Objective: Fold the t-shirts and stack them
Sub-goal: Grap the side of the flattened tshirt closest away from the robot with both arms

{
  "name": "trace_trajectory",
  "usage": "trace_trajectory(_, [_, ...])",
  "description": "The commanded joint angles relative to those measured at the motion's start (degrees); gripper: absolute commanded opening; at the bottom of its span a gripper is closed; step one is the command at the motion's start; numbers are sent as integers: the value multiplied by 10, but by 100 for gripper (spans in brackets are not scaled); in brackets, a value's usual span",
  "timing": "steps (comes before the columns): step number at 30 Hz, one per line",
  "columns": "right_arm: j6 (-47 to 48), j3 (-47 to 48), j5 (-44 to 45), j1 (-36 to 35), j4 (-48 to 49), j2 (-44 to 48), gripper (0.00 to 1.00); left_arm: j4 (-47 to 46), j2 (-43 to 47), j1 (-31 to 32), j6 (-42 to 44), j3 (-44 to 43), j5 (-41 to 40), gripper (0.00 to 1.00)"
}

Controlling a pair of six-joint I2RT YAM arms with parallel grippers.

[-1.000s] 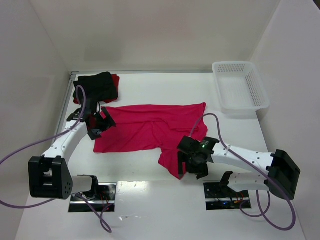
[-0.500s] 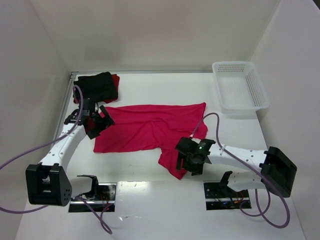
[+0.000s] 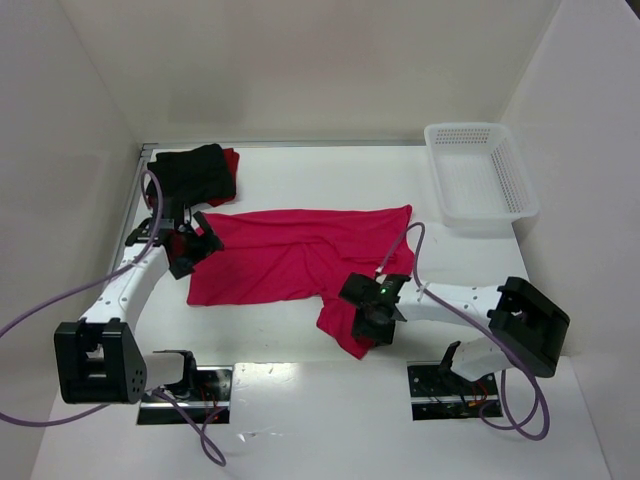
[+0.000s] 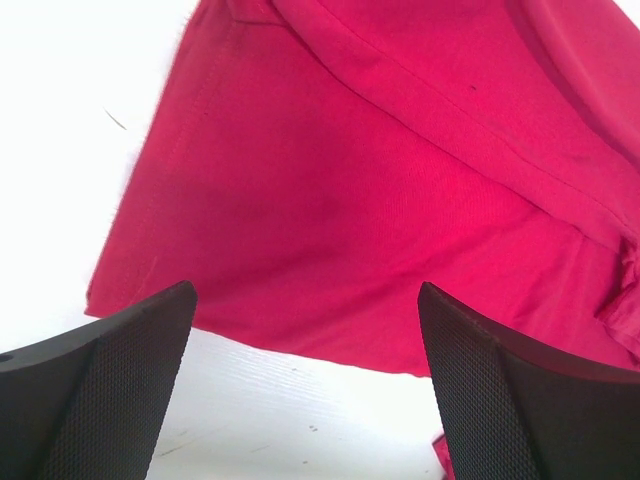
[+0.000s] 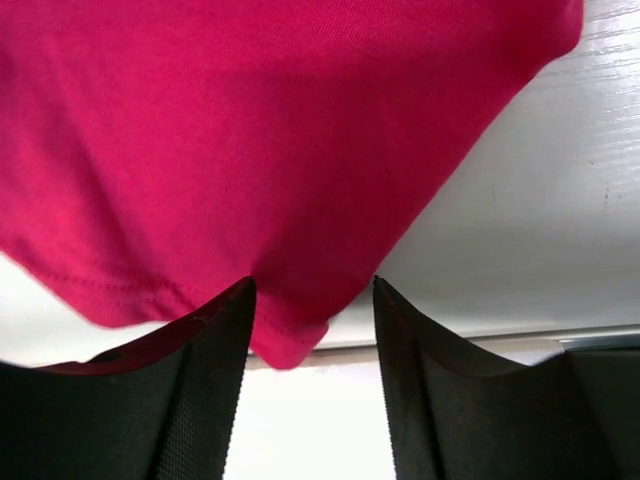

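Top view: crimson-pink t-shirt (image 3: 300, 255) lies partly folded, mid-counter (image 3: 330, 185); black t-shirt (image 3: 192, 172) folded over darker red t-shirt (image 3: 231, 158), far left corner.
Left wrist: left hand (image 4: 305, 295) released wide above the pink shirt's edge.
Right wrist: right hand (image 5: 312, 290) straddles a hem corner; pinched or not, cannot tell.
Progress: two look stacked; the pink one remains.

The top camera looks down from high behind the near edge over the whole bench (image 3: 300, 185). Both wrist cameras sit close above the crimson-pink t-shirt (image 3: 290, 255), which all three views share.
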State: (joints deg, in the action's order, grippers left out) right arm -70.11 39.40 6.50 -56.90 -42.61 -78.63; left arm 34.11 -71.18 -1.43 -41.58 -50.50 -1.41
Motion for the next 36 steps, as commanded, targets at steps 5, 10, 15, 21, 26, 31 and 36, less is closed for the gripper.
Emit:
trace_trajectory(5, [-22,16,16,-8,31,-26,48,3,-26,-30,24,-8,4,99])
trace_trajectory(10, [-27,9,16,-8,36,-21,30,3,-25,-71,-18,18,38,99])
trace_trajectory(15, [-33,15,26,-8,30,-1,17,-9,-10,-101,-61,51,70,96])
trace_trajectory(21, [-33,15,32,-8,24,5,17,3,-35,-117,-79,56,56,95])
trace_trajectory(26, [-33,21,32,-8,24,16,17,23,-35,-129,-122,63,-14,95])
trace_trajectory(31, [-33,21,32,-8,24,23,19,31,-58,-134,-127,70,-36,95])
trace_trajectory(36, [-33,21,32,-8,24,23,19,10,-77,-134,-127,98,-4,94])
